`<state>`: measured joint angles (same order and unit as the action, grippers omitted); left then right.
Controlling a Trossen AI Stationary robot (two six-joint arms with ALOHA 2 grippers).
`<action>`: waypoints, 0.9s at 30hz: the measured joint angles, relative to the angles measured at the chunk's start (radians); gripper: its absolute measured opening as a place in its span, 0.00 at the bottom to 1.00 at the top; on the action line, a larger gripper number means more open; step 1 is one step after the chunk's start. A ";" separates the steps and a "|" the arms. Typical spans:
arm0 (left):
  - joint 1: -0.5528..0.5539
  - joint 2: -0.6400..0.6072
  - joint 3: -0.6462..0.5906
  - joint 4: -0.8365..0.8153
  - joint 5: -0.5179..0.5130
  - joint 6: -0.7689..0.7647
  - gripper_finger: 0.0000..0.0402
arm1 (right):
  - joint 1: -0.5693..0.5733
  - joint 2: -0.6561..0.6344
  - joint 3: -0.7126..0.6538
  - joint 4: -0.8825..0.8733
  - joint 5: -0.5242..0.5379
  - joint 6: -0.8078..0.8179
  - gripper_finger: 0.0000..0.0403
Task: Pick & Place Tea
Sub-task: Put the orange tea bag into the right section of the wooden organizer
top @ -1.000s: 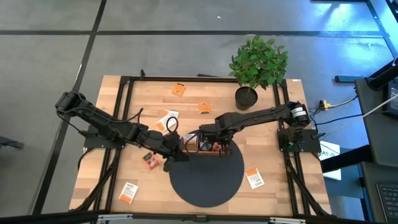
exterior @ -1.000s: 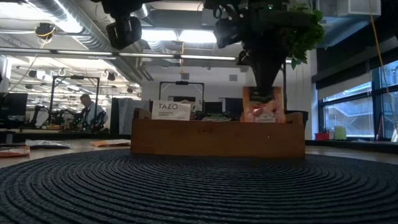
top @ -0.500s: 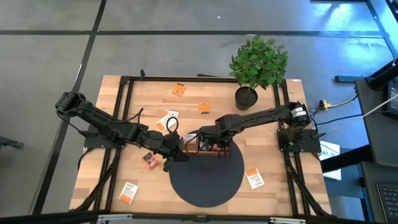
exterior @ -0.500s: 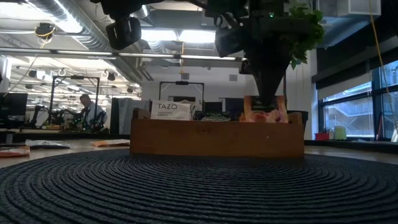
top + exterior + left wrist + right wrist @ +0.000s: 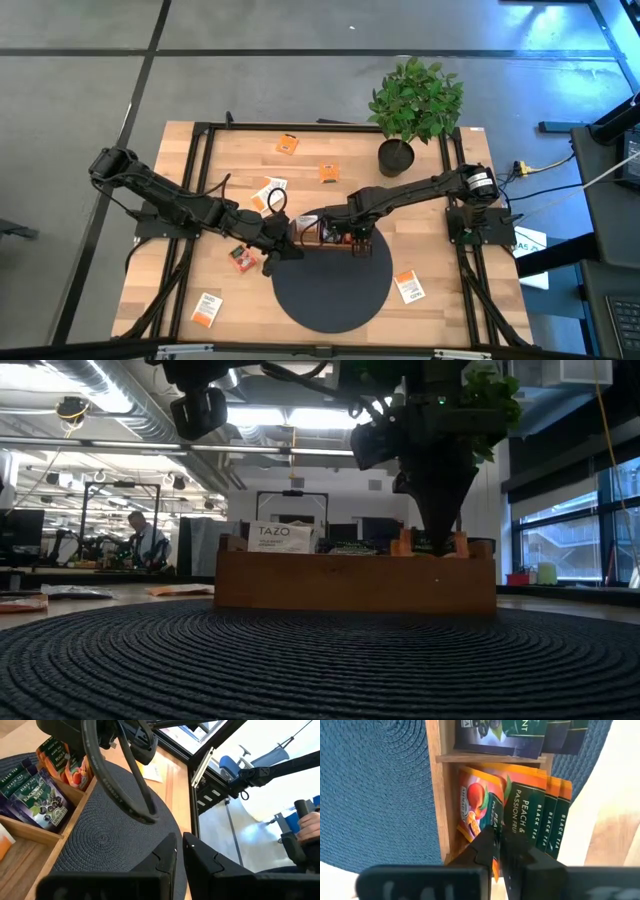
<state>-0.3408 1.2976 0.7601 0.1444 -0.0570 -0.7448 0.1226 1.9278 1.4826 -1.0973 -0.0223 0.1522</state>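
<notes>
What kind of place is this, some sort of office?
Probably an open-plan office used as a robotics lab: exposed ceiling ducts, desks with monitors where a person works, and a framed wooden table carrying two robot arms.

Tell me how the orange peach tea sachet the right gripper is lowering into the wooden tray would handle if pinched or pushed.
The orange sachet looks thin and flat, so probably light and slightly bendy. It stands on edge among its neighbours in the wooden tray, so once let go it would likely lean on them rather than drop flat. The right gripper pinches its edge; the printed wrapper may be a bit slippery.
</notes>
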 joint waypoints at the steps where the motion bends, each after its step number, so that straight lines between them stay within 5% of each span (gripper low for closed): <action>1: 0.000 0.000 0.000 0.000 -0.001 0.000 0.07 | 0.000 0.000 0.000 0.000 0.000 -0.001 0.08; 11: 0.000 0.000 0.000 0.000 -0.002 0.000 0.07 | 0.000 0.000 0.000 0.000 0.001 -0.003 0.13; 27: 0.000 0.000 0.000 0.000 -0.003 0.000 0.07 | 0.000 -0.003 0.083 -0.094 0.081 0.026 0.42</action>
<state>-0.3405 1.2976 0.7601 0.1444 -0.0601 -0.7448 0.1230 1.9244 1.5657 -1.1913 0.0591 0.1784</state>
